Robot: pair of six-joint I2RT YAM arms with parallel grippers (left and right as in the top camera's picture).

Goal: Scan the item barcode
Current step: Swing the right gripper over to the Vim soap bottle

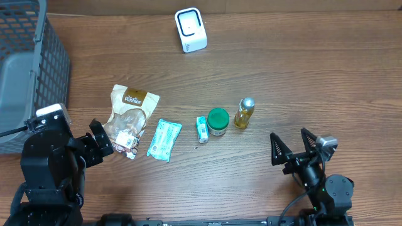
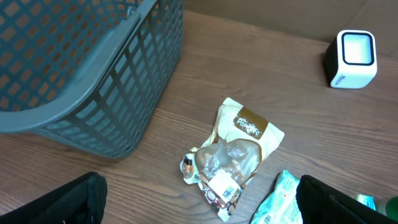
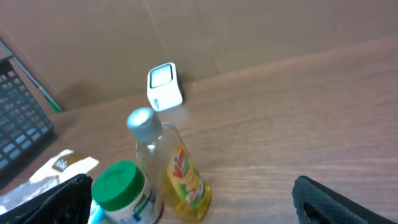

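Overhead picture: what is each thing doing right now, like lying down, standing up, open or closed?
snack bag, lying flat
teal packet, lying flat
small teal pack, lying flat
green-lid jar, upright, lid on
yellow bottle, upright, cap on
scanner, standing upright
basket, standing, open top up
left gripper, jaws open, holding nothing
right gripper, jaws open, holding nothing

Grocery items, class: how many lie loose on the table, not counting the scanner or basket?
5, in a row: snack bag leftmost, then teal packet, small box, green-lidded jar, yellow bottle rightmost. More may hide in the basket.
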